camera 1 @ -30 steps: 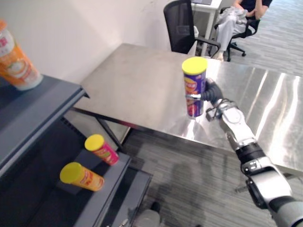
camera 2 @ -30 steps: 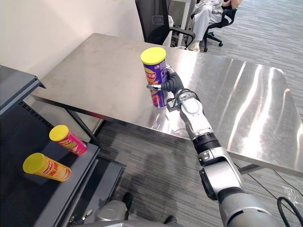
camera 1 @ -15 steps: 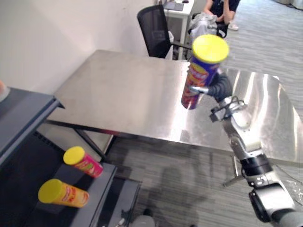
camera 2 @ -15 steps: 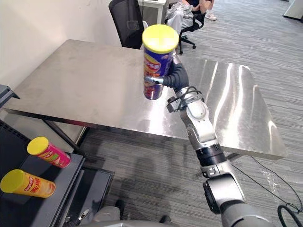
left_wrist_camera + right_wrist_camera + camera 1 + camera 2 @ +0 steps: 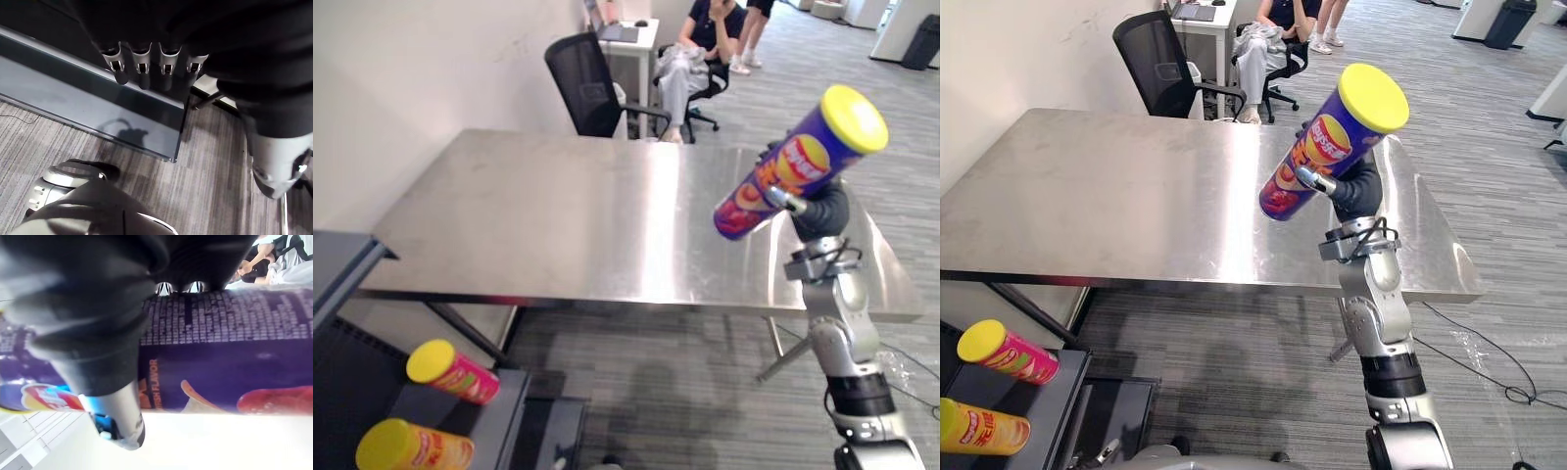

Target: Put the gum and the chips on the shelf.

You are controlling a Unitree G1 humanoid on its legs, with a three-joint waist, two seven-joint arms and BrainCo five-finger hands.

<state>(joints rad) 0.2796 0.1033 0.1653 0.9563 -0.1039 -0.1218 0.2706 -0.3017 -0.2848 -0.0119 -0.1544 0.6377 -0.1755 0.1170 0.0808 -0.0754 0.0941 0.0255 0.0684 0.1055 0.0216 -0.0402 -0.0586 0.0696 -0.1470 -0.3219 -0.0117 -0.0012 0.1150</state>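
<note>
Purple cylindrical chips can with yellow lid [image 5: 798,162] is clamped mid-body by right robot hand [image 5: 824,204]. Can is held tilted, clear above steel worktop [image 5: 558,225]. Judged: lifted for carry to dark shelf [image 5: 504,416]. Left robot hand [image 5: 143,68] is loose-fingered, nothing held.
</note>
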